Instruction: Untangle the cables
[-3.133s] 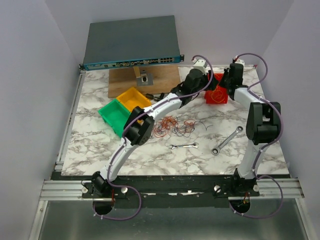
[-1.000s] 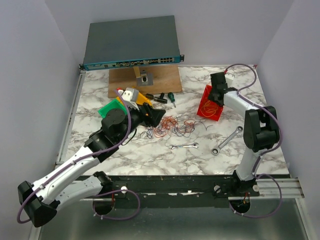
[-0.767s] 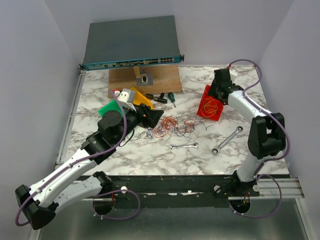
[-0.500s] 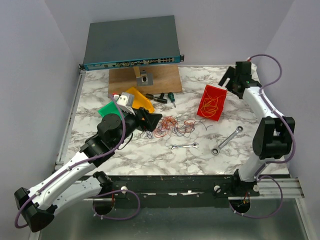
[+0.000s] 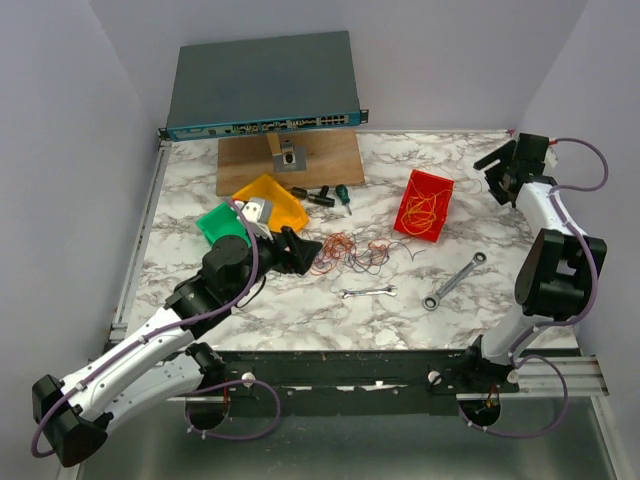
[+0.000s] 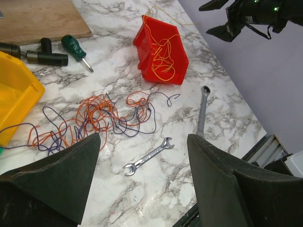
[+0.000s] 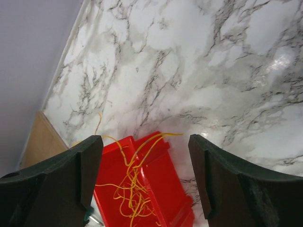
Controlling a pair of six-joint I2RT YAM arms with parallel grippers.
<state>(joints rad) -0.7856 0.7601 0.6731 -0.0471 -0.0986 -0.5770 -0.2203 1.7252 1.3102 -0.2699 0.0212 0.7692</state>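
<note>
We judge the untangling partly done. Yellow strands lie in the red bin (image 6: 168, 78), while the orange and purple cables (image 6: 97, 116) sit as one tangle on the surface (image 6: 118, 189). The left gripper (image 6: 143, 142) hovers just beside that tangle, jaws apart and empty. The right gripper (image 7: 144, 139) hangs beyond the red bin, jaws apart, holding nothing. The next move calls for gathering the loose yellow strand into the red bin. We count three bins, two wrenches (image 6: 147, 157) and perhaps three screwdrivers (image 6: 75, 49), though these are too small to be sure.
</note>
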